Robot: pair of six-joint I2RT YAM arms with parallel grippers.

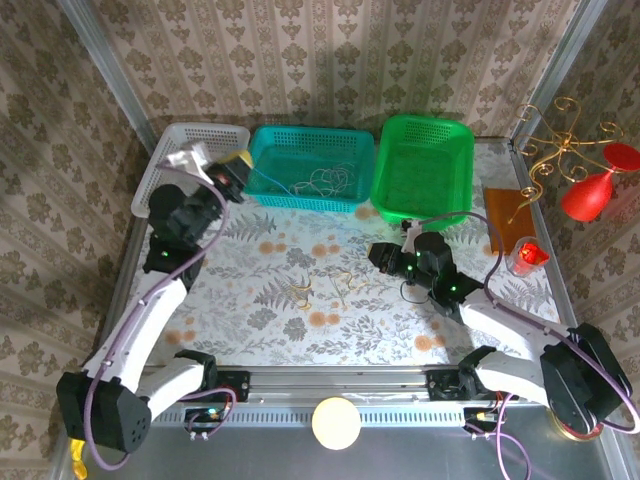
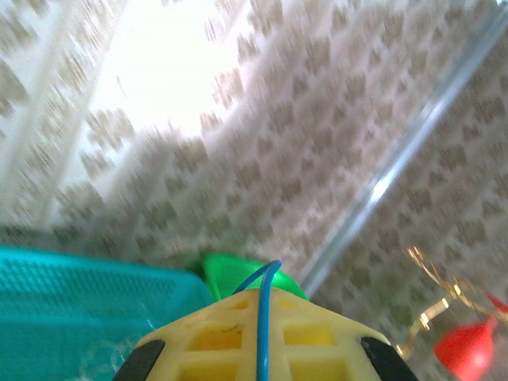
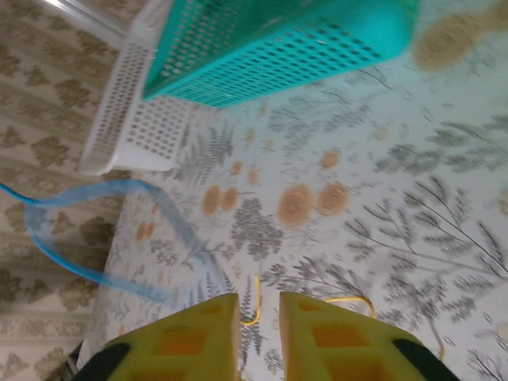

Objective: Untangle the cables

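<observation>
The left gripper [image 2: 263, 300] had its jaws pressed together on the blue cable [image 2: 261, 333]. The cable ran up the seam between the yellow fingers [image 2: 206, 337] and curled over in a small loop just past their tips. Below and to the left of those jaws lay the teal basket [image 2: 71, 294]. Straight beyond the tips peeked a corner of the green basket [image 2: 226, 274], and further off stood the patterned wall [image 2: 262, 135].

The right gripper [image 3: 258, 300] hung low over the table [image 3: 397, 198] with its jaws parted by a narrow slit, and nothing could be seen clamped between them. Just ahead of the tips a yellowish cable [image 3: 349, 299] lay on the table, one end running into line with the slit; whether it touched the fingers could not be told. To the left of these jaws the blue cable arched through the air, blurred. Further ahead sat the teal basket, and to its left the white basket [image 3: 131, 127].

From above, yellowish strands lay on the table between the two grippers, nearer the right jaws. Pale cables [image 1: 325, 180] lay inside the teal basket, just to the right of the left jaws.
</observation>
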